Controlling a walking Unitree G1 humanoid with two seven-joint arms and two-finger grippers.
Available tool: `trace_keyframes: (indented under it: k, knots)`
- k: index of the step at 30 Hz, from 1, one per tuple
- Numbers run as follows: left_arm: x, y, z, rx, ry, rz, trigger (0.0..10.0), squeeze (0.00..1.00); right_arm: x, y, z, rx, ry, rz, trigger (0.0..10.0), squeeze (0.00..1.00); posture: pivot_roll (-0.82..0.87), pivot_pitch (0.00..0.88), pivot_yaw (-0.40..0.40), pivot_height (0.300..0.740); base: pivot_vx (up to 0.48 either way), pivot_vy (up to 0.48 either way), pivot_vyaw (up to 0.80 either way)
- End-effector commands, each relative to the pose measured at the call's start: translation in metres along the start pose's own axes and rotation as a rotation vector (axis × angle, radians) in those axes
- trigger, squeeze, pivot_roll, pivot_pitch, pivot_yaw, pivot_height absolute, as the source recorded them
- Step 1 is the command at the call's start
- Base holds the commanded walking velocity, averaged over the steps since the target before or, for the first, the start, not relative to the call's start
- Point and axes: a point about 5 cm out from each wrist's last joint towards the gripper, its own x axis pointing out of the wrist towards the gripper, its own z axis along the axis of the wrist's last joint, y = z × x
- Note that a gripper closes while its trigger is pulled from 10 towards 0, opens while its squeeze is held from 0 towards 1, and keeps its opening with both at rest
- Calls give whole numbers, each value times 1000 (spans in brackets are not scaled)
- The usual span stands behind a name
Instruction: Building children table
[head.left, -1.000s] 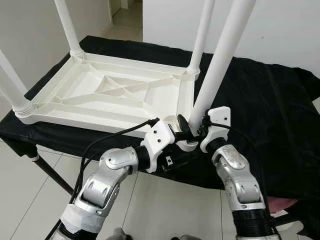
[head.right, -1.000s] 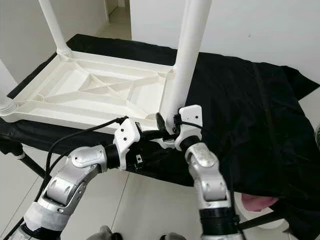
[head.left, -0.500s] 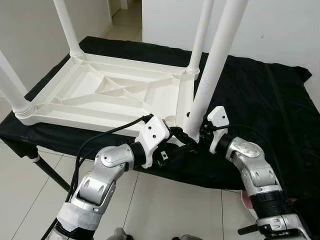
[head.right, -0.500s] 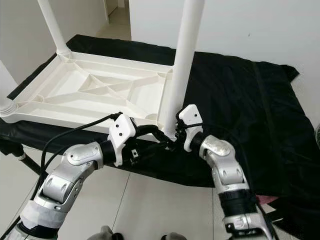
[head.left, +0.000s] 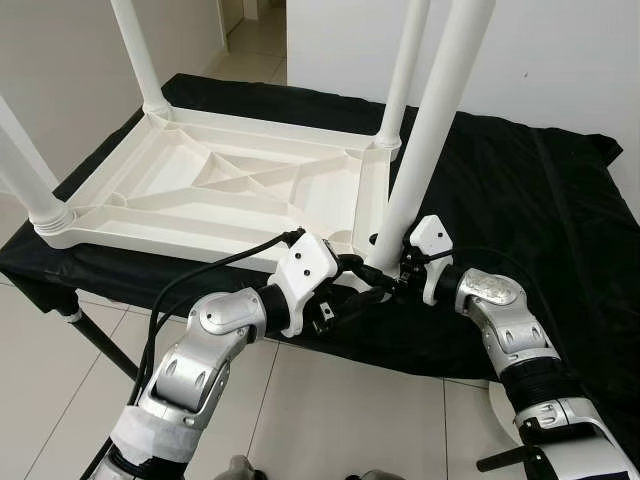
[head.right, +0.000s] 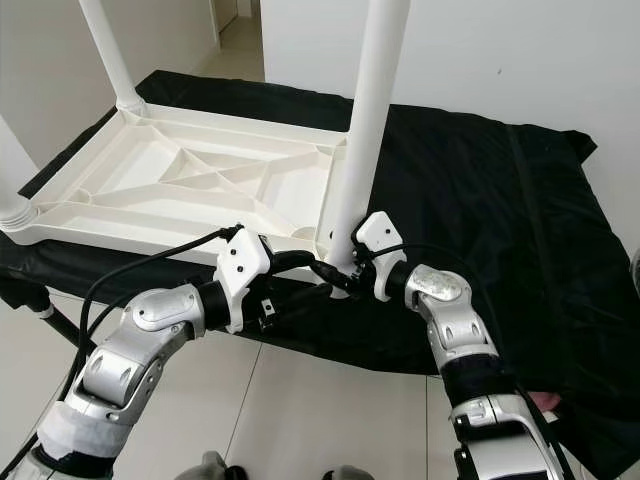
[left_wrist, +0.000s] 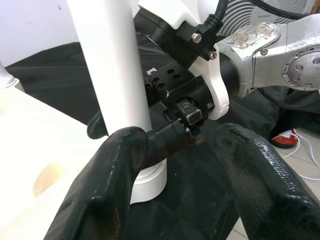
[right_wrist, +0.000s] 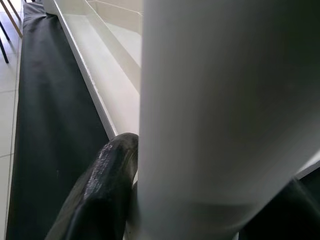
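Observation:
A white plastic children's table (head.left: 200, 190) lies upside down on a black cloth, with three legs standing up from its corners. The fourth leg (head.left: 426, 140) stands nearly upright at the near right corner. My right gripper (head.left: 385, 262) is shut on this leg just above its ringed base (left_wrist: 147, 182). In the right wrist view the leg (right_wrist: 225, 115) sits against one black finger (right_wrist: 105, 185). My left gripper (head.left: 372, 288) is open, reaching in low from the left, its fingers (left_wrist: 120, 165) spread beside the leg's base and the right gripper.
The black cloth (head.left: 540, 200) covers a folding stand and hangs over its edges. Tiled floor lies below the near edge. A pink and red item (head.right: 540, 400) sits on the floor at right. White walls stand behind, with a doorway at the back.
My right arm has swung its elbow out to the right while keeping hold of the leg. The leg's base has shifted slightly toward the table's corner. My left gripper has edged back to the left.

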Motion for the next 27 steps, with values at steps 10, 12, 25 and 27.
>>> trace_keyframes:
  k: [10, 12, 25, 27]
  knots:
    - [-3, -8, -3, -24, 13, -7, 10000, 0, 1, 13, 6, 18, -82, -1, 0, 0, -53, 46, -5, 740, 0, 0, 0]
    - [-3, -9, -3, -25, 13, -5, 10000, 0, 0, 18, 8, 23, -95, -11, 0, 0, -53, 50, -8, 740, 0, 0, 0]
    - [-1, -7, -4, -34, 10, 5, 10000, 0, -5, 28, 13, 151, -77, -653, 10000, 0, -93, 65, -10, 740, 0, 0, 0]
    - [-1, -7, -4, -33, 10, 4, 10000, 0, -7, 31, 14, 157, -80, -711, 10000, 0, -96, 64, -8, 740, 0, 0, 0]
